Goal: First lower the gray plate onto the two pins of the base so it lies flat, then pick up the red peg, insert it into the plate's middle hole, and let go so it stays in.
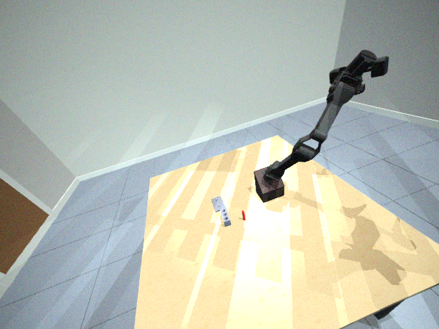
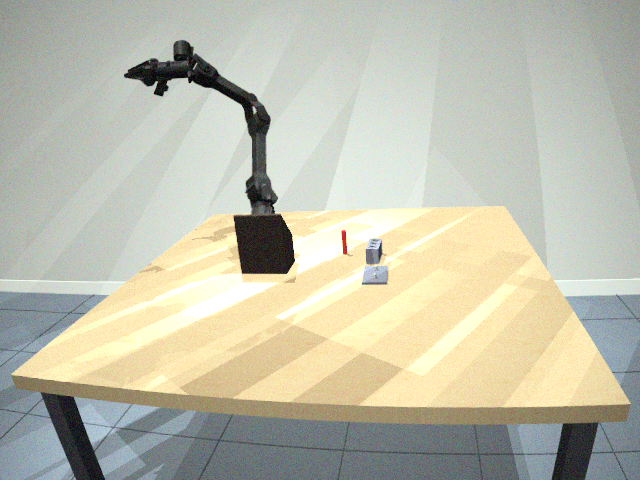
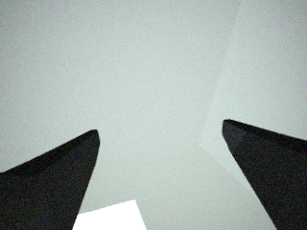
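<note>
Base [image 2: 375,275] w/ two pins lies nearest on table [image 2: 320,361], gray plate [image 2: 373,250] standing just behind, red peg [image 2: 344,241] upright nearby; gripper [image 2: 132,73] high, fingers wide, empty; plate likely rigid, light: grip across narrow faces.

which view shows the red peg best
The exterior view: the red peg stands upright on the table, clear against the wood, beside the gray plate. The top view shows it smaller. The wrist view shows only the open claw and wall.
</note>
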Tool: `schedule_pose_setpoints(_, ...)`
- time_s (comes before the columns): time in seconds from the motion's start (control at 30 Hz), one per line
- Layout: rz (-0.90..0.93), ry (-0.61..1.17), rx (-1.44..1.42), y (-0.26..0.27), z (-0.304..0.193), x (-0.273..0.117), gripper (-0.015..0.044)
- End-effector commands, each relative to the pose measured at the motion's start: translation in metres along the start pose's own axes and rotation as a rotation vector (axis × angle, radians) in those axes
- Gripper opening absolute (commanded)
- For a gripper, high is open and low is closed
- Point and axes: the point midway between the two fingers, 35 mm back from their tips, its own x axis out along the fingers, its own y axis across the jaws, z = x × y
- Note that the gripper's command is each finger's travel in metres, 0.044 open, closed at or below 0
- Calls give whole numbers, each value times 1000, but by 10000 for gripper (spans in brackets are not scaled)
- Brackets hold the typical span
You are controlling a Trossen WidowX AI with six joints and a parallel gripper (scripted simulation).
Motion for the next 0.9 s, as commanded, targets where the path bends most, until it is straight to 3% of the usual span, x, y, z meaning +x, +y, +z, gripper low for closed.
schedule_pose_setpoints(0.0, 0, 0, 0, 0, 0, 0, 426)
schedule_pose_setpoints(0.1, -60, 37, -105, -23, -13, -4, 440)
schedule_pose_setpoints(0.4, -338, 337, -708, -157, -77, -56, 440)
schedule_pose_setpoints(0.87, -498, 1043, -1553, -332, -115, -207, 440)
